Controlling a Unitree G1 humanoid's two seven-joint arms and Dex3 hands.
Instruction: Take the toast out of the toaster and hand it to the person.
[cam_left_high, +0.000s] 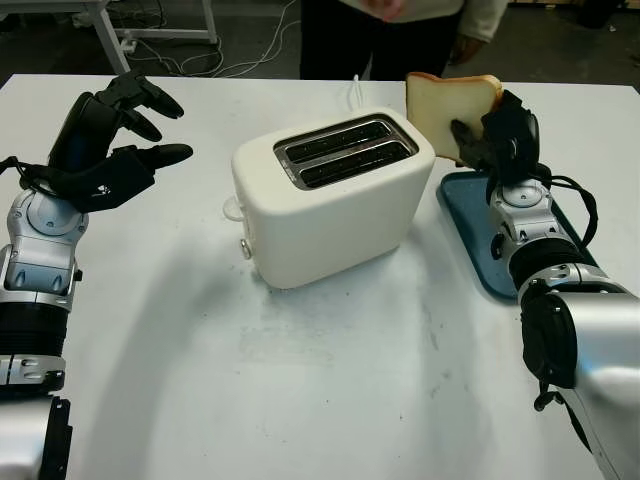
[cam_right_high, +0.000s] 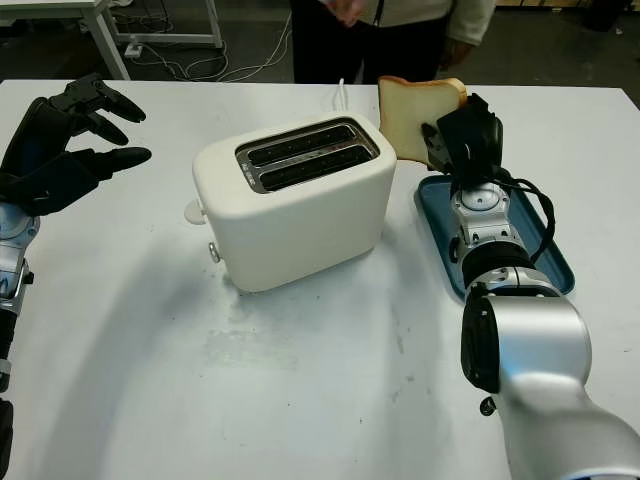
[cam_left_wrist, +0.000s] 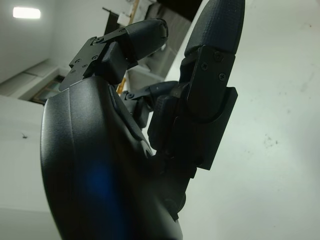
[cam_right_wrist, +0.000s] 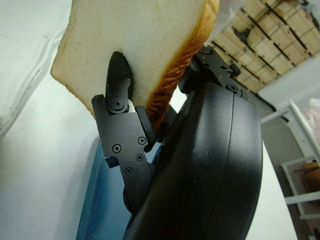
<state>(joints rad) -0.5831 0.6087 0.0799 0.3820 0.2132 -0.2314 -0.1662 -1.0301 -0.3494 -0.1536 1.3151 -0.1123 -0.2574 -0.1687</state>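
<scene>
While a person (cam_left_high: 400, 30) stands behind the white table (cam_left_high: 330, 380), the right hand (cam_left_high: 500, 135) pinches the toast (cam_left_high: 445, 110) upright beside the toaster (cam_left_high: 330, 195); the left hand (cam_left_high: 110, 140) hovers open.

Toast (cam_left_high: 447, 110) upright, raised beside white toaster (cam_left_high: 330, 195).

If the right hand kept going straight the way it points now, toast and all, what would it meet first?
The right hand, holding the toast beside the toaster above the blue tray, points toward the table's far edge. The way looks free up to the person standing there, though depth is uncertain.
</scene>
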